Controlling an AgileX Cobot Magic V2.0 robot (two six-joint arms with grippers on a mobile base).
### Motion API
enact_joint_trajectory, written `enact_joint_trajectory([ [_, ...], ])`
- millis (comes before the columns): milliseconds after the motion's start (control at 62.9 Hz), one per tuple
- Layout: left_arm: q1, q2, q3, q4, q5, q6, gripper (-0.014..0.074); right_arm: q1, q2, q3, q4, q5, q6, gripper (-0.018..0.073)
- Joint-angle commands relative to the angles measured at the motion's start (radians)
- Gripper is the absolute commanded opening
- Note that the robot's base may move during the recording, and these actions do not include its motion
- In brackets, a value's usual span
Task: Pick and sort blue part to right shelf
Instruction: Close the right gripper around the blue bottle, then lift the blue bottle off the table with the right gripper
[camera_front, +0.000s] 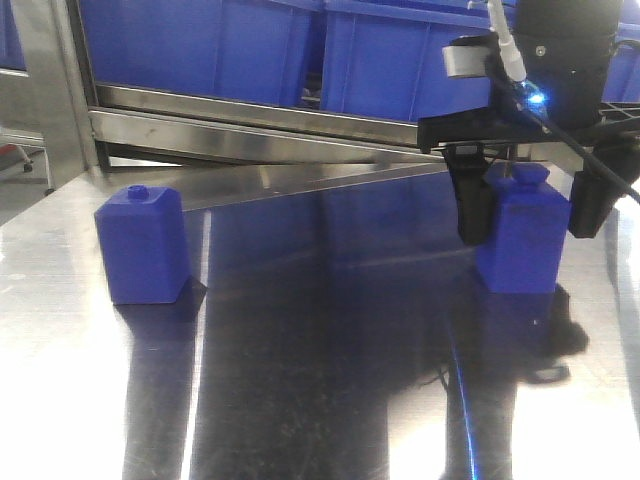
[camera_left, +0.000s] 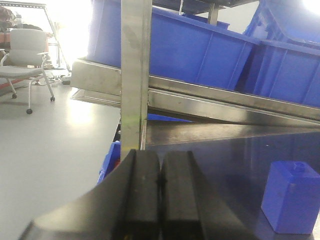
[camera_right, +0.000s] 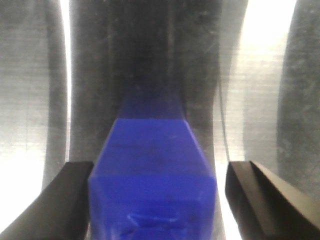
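Blue part (camera_front: 522, 245): stands upright on the shiny steel table (camera_front: 330, 340), at the right of the front view and just in front of the shelf, not on it.
Right gripper (camera_front: 528, 230): lowered around the blue part, jaws spread wide, one finger on each side of its square body, not clamped on it.
Contact: in the right wrist view one finger (camera_right: 62, 207) sits against the part's side, though true touch is hard to judge. The other stands off across a bright gap.
Left gripper (camera_left: 160, 195): jaws pressed together with nothing between them.
Other blue block (camera_front: 143, 245): narrow-necked, upright on the table, well apart to the left.
Right shelf (camera_front: 250, 115): behind the table, a grey metal rail with large blue bins (camera_front: 200, 45) above.
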Motion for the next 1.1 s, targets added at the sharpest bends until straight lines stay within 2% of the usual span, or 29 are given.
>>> enact_joint_trajectory([
  [0,-0.005,-0.019,0.022,-0.001,-0.090,-0.010,0.0132,-0.006,-0.046,-0.033,-0.001,-0.013,-0.004,0.0587],
  [254,-0.005,-0.019,0.022,-0.001,-0.090,-0.010,0.0132,-0.006,-0.046,-0.033,-0.001,-0.018,-0.004,0.0432],
  [636,-0.005,-0.019,0.022,-0.001,-0.090,-0.010,0.0132,-0.006,-0.123,-0.031,-0.024,-0.026,-0.030,0.0426],
  [747,-0.005,-0.019,0.022,-0.001,-0.090,-0.010,0.0132,-0.023,-0.204,-0.005,-0.036,-0.081,-0.111,0.0426],
  [874,-0.005,-0.019,0.022,-0.001,-0.090,-0.010,0.0132,-0.075,-0.314,0.092,-0.016,-0.225,-0.221,0.0426],
  [1081,-0.005,-0.019,0.022,-0.001,-0.090,-0.010,0.0132,-0.232,-0.537,0.353,0.028,-0.508,-0.459,0.0426],
])
